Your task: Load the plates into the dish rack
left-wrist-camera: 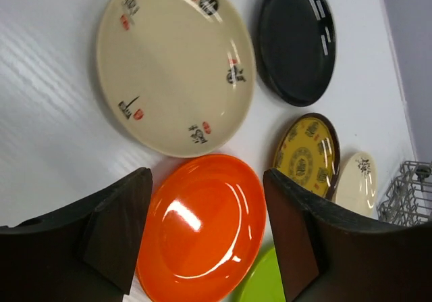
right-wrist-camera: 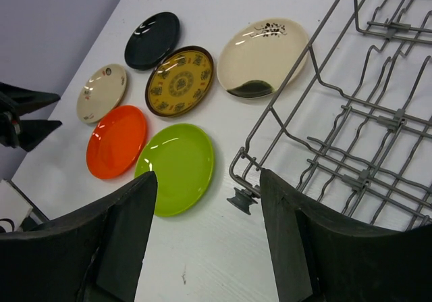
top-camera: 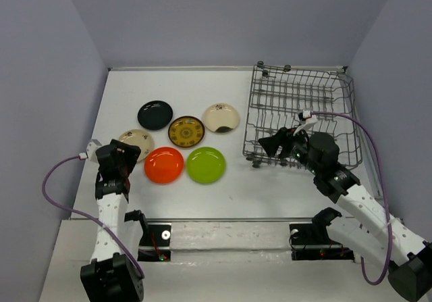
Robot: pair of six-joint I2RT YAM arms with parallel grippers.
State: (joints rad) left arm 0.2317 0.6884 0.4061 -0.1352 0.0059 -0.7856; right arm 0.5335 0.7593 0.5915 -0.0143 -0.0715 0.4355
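Several plates lie flat on the white table: black, brown with gold pattern, cream with a dark mark, orange, lime green, and another cream plate with small marks. The dish rack stands at the right and holds no plates. My left gripper is open and empty, hovering by the orange plate and the marked cream plate. My right gripper is open and empty at the rack's near left corner, beside the green plate.
Grey walls enclose the table on three sides. A strip of bare table lies between the plates and the near edge. Purple cables loop off both arms.
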